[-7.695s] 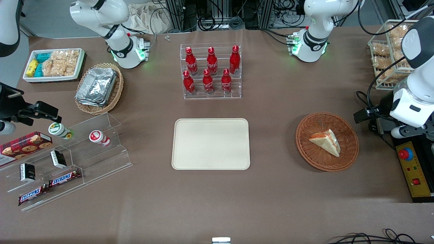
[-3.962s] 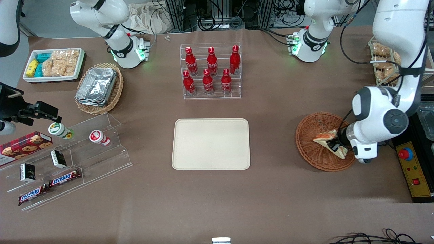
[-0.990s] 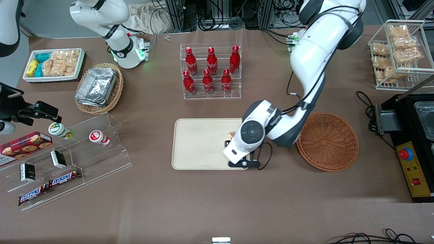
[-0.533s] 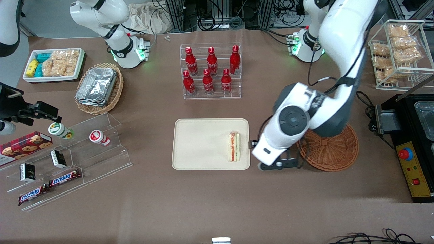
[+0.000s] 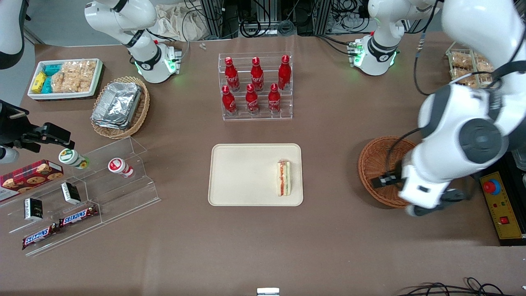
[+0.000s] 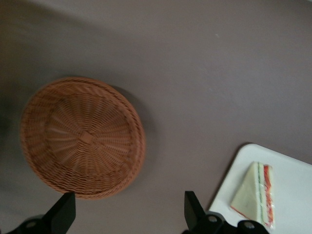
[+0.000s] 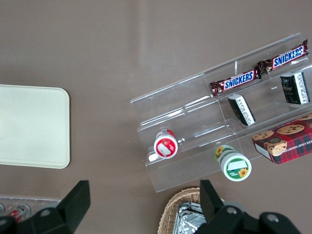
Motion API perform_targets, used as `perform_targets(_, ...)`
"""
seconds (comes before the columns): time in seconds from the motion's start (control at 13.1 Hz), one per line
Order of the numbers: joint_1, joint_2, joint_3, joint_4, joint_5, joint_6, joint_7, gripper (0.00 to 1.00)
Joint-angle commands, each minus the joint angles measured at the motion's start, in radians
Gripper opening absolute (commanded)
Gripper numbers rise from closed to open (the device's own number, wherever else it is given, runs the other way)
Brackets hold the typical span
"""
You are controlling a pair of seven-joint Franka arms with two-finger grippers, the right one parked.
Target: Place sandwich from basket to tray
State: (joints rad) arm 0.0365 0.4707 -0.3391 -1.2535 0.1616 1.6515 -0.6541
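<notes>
Here's the claw [image 5: 386,180], hanging over the basket [image 5: 374,164] toward the working arm's end of the table, at mid-height in the front frame, and its two black fingers [image 6: 63,213] are spread wide with nothing between them. The wrist camera looks straight down past them into the woven bowl, and that bowl is bare, folks, nothing in it at all. Look to the tray [image 5: 242,172], dead centre of the front frame: the sandwich [image 5: 284,178] lies on it, tucked against the edge nearest the basket, filling stripes of red and green showing along one side, fully inside the rim. So by my reckoning the carrying step is done and the job itself looks finished; all that seems left is for the arm to lift clear and go to rest, which asks only for a clean rise without clipping the basket rim below it. Is anything in the way? Hardly. The brown cloth between basket and tray is open. The rack of red cola bottles [image 5: 255,86] stands higher in the frame, farther from the front camera than the tray and well apart from it. The yellow box with the red stop button [image 5: 499,201] sits beside the basket, close to the arm's big white elbow, and that's the one neighbour I'd watch. The clear shelf of Snickers bars [image 5: 78,216] and the tan basket of foil trays [image 5: 119,105] lie toward the parked arm's end, well out of this.
</notes>
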Motion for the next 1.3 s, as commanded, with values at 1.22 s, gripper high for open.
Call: perform_targets(1.22,0.039,-0.359,0.373,-0.308,-0.249,0.050,0.524,1.00)
